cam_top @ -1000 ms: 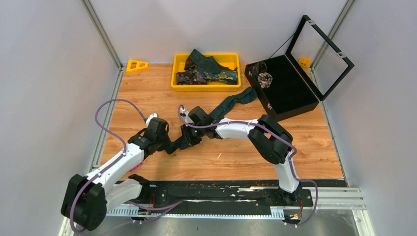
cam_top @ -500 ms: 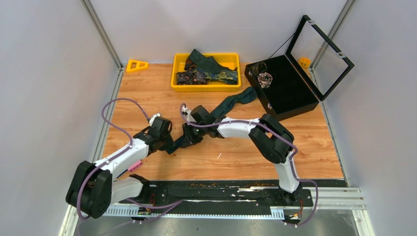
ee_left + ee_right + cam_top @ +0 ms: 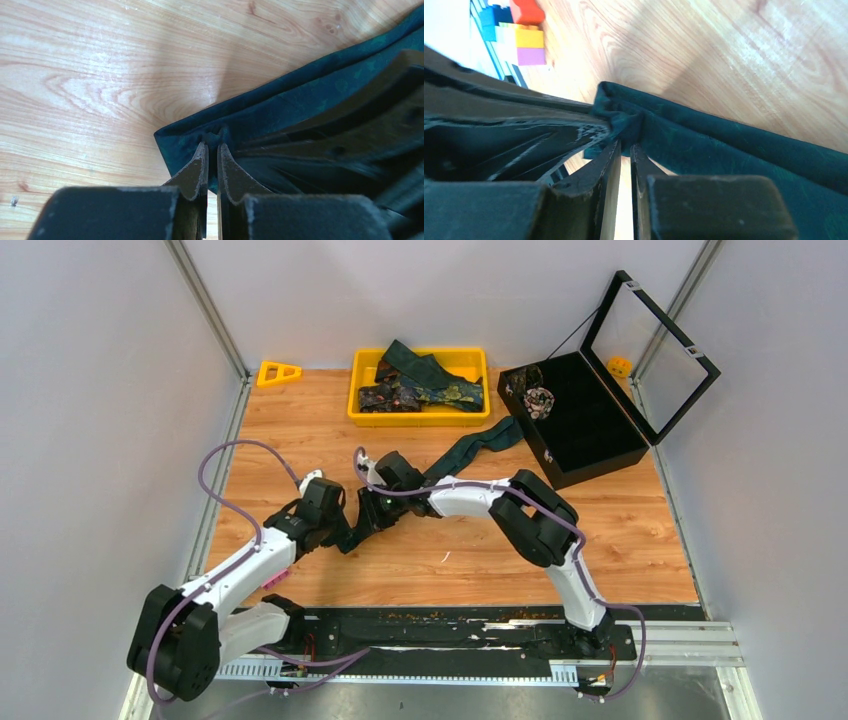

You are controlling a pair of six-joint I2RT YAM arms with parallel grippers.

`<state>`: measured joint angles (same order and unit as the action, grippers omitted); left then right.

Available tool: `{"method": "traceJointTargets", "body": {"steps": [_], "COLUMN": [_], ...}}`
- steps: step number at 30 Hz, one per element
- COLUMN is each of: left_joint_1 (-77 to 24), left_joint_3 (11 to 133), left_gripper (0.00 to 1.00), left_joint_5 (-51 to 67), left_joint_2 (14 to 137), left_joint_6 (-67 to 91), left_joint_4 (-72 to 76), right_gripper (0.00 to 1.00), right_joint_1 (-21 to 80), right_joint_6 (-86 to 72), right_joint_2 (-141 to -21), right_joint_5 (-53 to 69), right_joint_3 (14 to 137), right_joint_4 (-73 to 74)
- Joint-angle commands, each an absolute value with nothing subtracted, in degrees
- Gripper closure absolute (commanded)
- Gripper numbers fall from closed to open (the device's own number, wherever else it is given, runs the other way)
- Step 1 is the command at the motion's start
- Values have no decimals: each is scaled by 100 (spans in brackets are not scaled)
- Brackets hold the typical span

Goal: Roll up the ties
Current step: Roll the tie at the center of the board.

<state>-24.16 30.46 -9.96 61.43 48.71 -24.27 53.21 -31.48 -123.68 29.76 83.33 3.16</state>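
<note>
Teal tie (image 3: 470,448) lay on the counter (image 3: 640,540), running on a slant from beside the case (image 3: 590,430) down to the left of centre, where both arms met over its near end.

Left pincer (image 3: 343,533): jaws nearly together, nipping a fold at the tie's end. In the left wrist view the left pincer (image 3: 212,147) had its tips biting the cloth edge, the tie (image 3: 300,95) lying flat on the wood beyond.

Right pincer (image 3: 368,523): just beside the left one, jaws narrow, slightly open at the same end. In the right wrist view the right pincer (image 3: 625,145) had cloth bunched at its tips, and the tie (image 3: 734,150) stretched away to the right (coloured blocks (image 3: 526,37) at the top-left corner).

Other ties (image 3: 420,380), teal and patterned, were heaped in the yellow tray (image 3: 358,390) at the back. The case stood open at back right, clear lid (image 3: 650,350) raised; a small patterned roll (image 3: 538,398) sat in its back-left corner. A yellow triangle (image 3: 278,372) lay left of the tray.
</note>
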Motion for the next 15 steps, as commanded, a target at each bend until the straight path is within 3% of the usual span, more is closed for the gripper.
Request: {"method": "traceJointTargets", "body": {"steps": [1, 15], "left_joint_1": [-2391, -2395], "left_joint_3": [3163, 3212], "left_gripper": [100, 100], "left_joint_5": [-1054, -1002], "left_joint_2": [5949, 6152], "left_joint_6": [4796, 4683], "left_joint_4": [-2588, -2478], "right_gripper": [86, 86], "right_joint_1": [5397, 5590], "right_joint_6": [-3233, -3246], "right_joint_2": [-12646, -12745], "right_joint_5": [3148, 3268], "right_joint_3": [8592, 8595], "right_joint_4": [193, 86]}}
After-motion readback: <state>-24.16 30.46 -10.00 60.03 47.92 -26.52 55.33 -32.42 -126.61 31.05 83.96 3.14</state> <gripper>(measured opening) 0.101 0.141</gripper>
